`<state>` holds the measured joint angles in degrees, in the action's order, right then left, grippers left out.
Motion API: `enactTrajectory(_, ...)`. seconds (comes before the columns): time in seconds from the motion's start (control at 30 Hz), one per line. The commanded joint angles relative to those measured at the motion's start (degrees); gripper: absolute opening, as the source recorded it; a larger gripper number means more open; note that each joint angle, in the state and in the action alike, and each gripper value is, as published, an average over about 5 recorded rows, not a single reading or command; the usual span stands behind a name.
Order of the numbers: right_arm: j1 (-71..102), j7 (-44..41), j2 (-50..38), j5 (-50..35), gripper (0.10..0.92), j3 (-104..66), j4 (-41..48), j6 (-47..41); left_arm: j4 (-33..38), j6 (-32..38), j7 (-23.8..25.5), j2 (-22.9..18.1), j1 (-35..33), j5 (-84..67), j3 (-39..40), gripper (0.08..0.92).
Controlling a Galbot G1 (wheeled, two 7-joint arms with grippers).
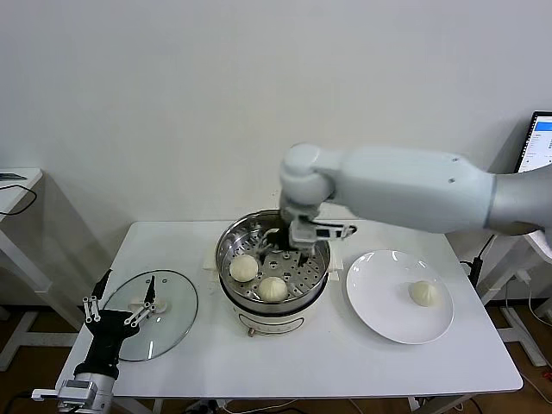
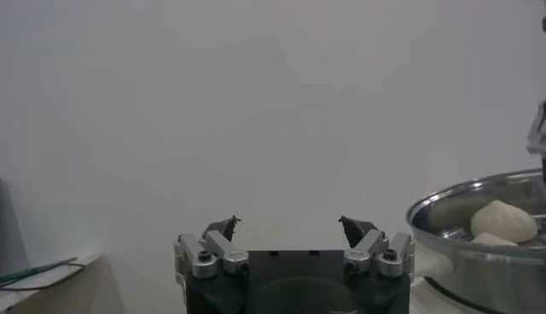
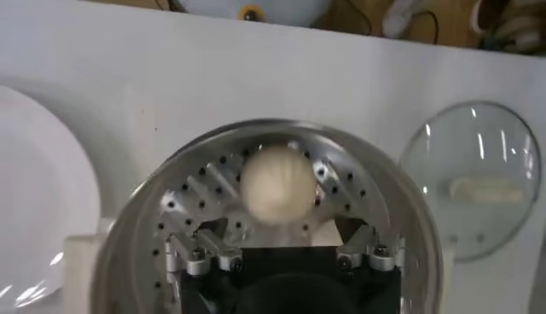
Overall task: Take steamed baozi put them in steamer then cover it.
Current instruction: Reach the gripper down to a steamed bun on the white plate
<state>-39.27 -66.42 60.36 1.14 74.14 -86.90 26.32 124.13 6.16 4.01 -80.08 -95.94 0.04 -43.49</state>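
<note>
The steamer (image 1: 226, 246) stands mid-table with two baozi (image 1: 244, 267) (image 1: 273, 289) on its perforated tray. My right gripper (image 1: 289, 241) hangs over the pot's far side, jaws spread wide. In the right wrist view the gripper (image 3: 281, 235) is open, and a third baozi (image 3: 277, 183) lies just beyond its fingertips on the tray (image 3: 375, 171), free of the fingers. A fourth baozi (image 1: 423, 293) sits on the white plate (image 1: 384, 306). The glass cover (image 1: 172, 319) lies flat on the table to the left. My left gripper (image 1: 121, 302) is parked open beside it.
The left wrist view shows the open left gripper (image 2: 290, 226), the steamer rim (image 2: 465, 205) and a baozi (image 2: 503, 220) inside. The right wrist view shows the plate (image 3: 34, 196) and the cover (image 3: 478, 162) either side of the pot. A monitor (image 1: 539, 142) stands far right.
</note>
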Motion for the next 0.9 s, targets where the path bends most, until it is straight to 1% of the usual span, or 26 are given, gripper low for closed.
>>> enactTrajectory(0.03,-2.8,-5.6,-16.8,-11.7,0.823,-1.9,-0.7,-16.0,0.3,0.2,0.0,0.0,-0.2,0.3,0.1,0.823)
enactTrajectory(0.1,-0.9,-6.9,-21.0,-13.0,0.823,-2.6,0.1,-21.3,0.3,0.2,0.0,0.0,-0.4,0.4,0.2,0.823)
enactTrajectory(0.2,2.9,-7.5,-25.6,-13.3,0.823,-3.7,2.4,-26.8,0.5,0.3,-0.1,0.0,-0.6,0.7,0.4,0.823)
enactTrajectory(0.33,9.2,-7.5,-29.2,-12.3,0.823,-6.6,5.9,-30.4,1.1,0.3,-0.2,-0.1,-0.9,0.9,0.9,0.823)
enactTrajectory(0.53,19.2,-7.1,-30.5,-8.1,0.823,-14.8,11.5,-32.1,1.4,0.3,-0.4,-0.2,-1.2,1.4,1.5,0.823)
enactTrajectory(0.7,25.2,-6.6,-29.3,-3.4,0.823,-20.7,16.7,-32.0,1.4,0.4,-0.4,-0.3,-1.4,1.7,1.7,0.823)
enactTrajectory(0.9,29.5,-6.0,-27.5,0.9,0.823,-23.7,20.3,-31.5,1.4,0.4,-0.5,-0.3,-1.3,1.8,2.1,0.823)
